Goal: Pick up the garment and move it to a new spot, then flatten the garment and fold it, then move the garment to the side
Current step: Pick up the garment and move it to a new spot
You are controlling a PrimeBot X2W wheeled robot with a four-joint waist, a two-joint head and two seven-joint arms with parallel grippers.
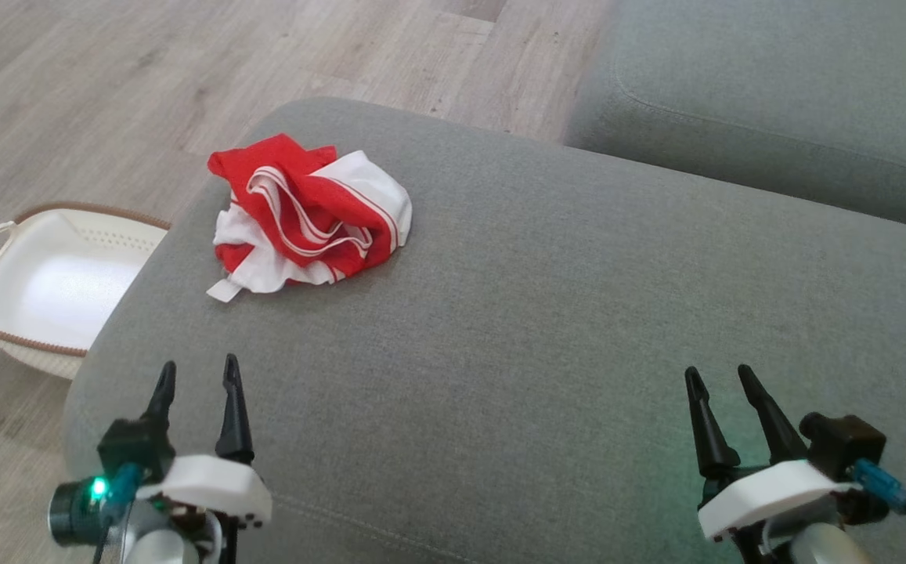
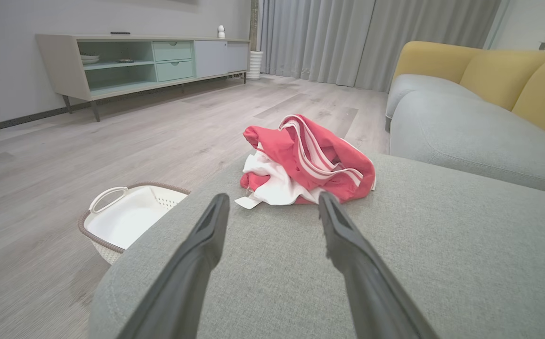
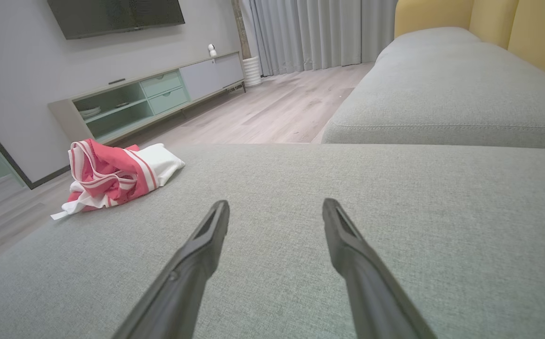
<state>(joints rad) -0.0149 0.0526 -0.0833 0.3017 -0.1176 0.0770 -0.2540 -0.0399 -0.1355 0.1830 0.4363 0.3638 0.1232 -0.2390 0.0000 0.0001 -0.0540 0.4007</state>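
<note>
Head: crumpled red-and-white garment (image 1: pixel 312 215) lies on the grey sofa cushion (image 1: pixel 539 313), far left, near the edge above the white basket (image 1: pixel 69 227). Left tool (image 1: pixel 198 364) and right tool (image 1: pixel 717 371) are both wide and empty. Left wrist: garment (image 2: pixel 310 160) lies ahead of the spread fingers (image 2: pixel 206 235). Right wrist: garment (image 3: pixel 112 176) is off to the left, with the tool over the cushion.

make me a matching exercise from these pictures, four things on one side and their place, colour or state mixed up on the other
1 garment
2 basket
3 left gripper
4 back cushions

a yellow
b on the floor beside the grey seat
c crumpled on the seat
d open, holding nothing

Pairs: 1-c, 2-b, 3-d, 4-a
</note>
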